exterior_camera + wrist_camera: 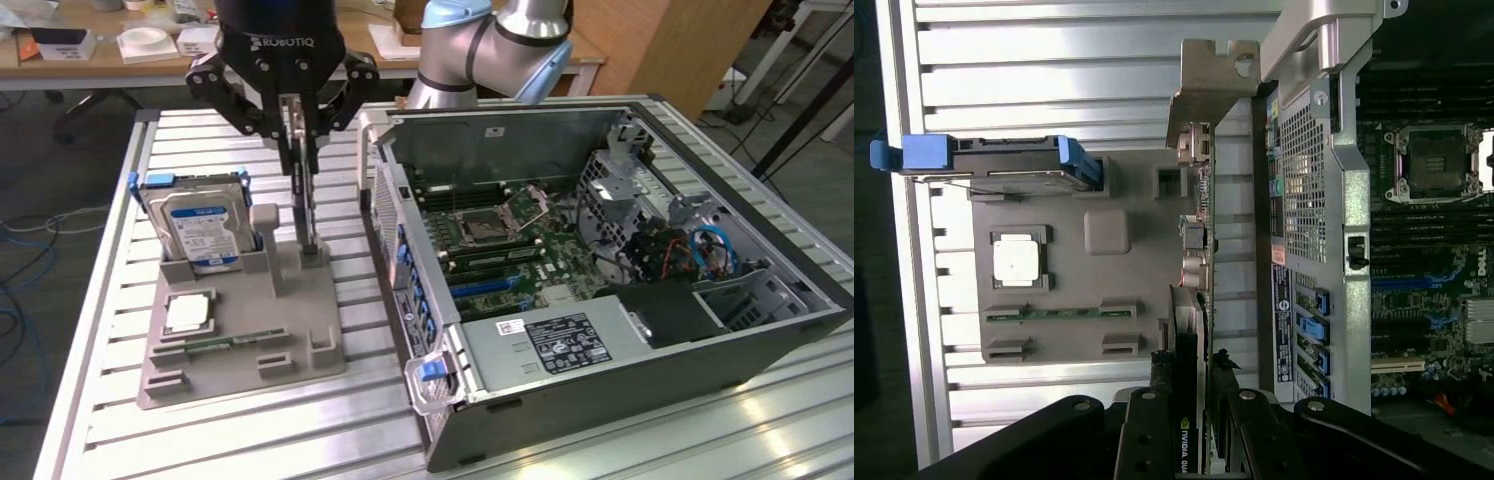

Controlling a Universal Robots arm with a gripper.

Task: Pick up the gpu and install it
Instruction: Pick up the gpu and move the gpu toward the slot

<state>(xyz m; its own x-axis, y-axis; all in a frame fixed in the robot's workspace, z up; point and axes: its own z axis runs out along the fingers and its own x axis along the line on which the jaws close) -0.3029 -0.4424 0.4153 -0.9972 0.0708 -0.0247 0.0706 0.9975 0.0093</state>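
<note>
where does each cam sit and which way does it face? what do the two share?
Exterior view: off the arm, raised, looking down obliquely across the slatted table at the grey tray and open PC case; shows the arm and pincer.
Wrist view: on the wrist, looking down along the pincer, which grips the gpu edge-on over the tray; shows the fingers.
Shared: pincer, gpu, tray, hard drive, case, table.

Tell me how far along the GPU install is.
Done: the fingers grip the thin flat black expansion card, upright on edge over the grey holder tray. In hand: that card, lower end at the tray. Left: it is not yet inside the open black computer case.
</note>
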